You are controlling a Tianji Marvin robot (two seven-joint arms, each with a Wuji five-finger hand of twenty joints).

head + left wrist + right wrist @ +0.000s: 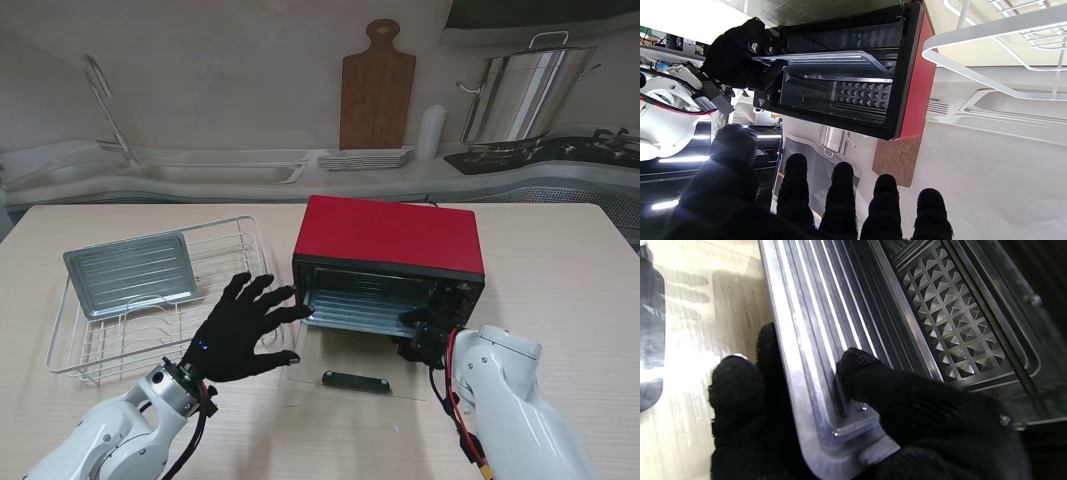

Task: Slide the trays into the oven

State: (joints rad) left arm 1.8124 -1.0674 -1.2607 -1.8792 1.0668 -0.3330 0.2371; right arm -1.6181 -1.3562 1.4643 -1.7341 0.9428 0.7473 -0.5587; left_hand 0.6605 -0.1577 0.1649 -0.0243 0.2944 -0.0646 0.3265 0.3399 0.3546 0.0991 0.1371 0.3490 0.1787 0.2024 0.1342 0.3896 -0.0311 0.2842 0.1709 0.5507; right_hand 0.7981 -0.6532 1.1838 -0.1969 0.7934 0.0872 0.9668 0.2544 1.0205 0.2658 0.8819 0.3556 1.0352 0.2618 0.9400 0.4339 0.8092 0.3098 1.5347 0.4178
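Under right hand point(893, 426): ridged tray point(813, 323).

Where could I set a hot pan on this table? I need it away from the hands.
Bare tabletop runs right of the oven to the table edge. Crowded: rack with a tray at left, left hand, right hand and glass door before the oven.

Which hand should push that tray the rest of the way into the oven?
Right. The right hand already pinches the tray at the oven mouth; the left hand is open, holding nothing.
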